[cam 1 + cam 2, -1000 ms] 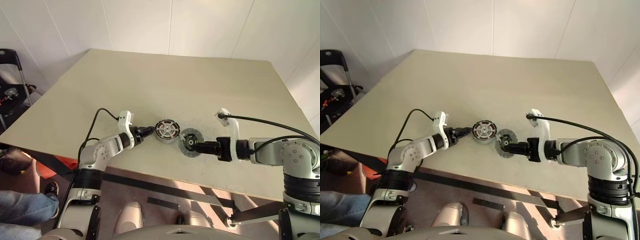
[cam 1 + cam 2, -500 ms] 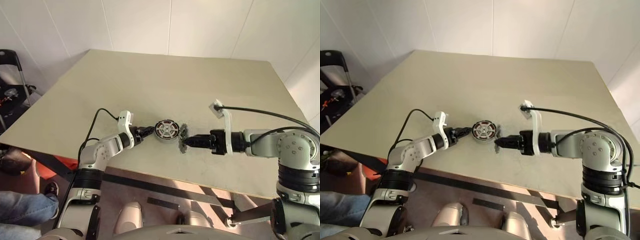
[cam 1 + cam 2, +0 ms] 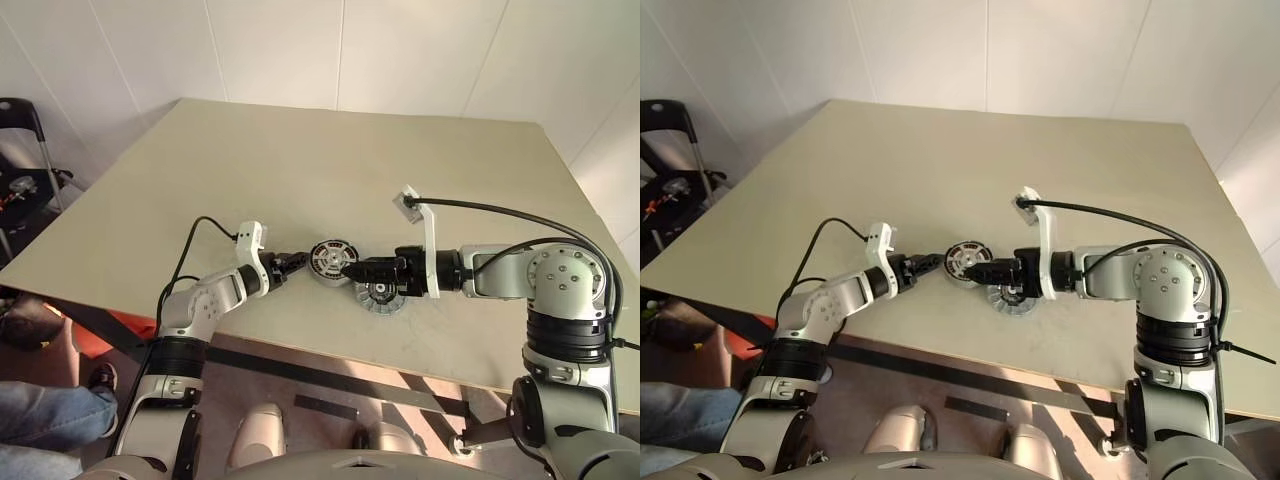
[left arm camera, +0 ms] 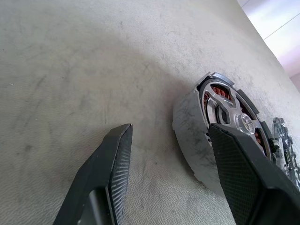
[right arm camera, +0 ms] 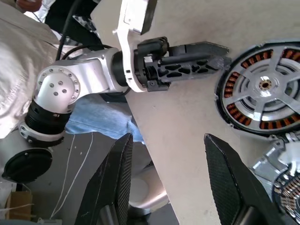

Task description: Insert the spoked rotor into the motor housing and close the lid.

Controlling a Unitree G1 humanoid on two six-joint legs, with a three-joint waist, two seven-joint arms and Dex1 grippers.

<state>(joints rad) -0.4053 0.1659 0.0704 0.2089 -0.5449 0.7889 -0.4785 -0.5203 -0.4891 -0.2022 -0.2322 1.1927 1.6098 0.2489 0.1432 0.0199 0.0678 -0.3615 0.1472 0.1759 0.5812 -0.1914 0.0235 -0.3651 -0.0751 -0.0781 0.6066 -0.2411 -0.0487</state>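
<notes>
Beige table – white wall panels behind; black chair at left edge.

In the right wrist view, the housing runs off the edge, and so does the part beside it, too cropped to name. In the head views, the right gripper covers part of that second part; its cut-outs are too small to tell.

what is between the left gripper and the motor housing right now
Nothing: the left gripper's fingertip is right at the motor housing's rim; the right wrist view shows it.
</notes>
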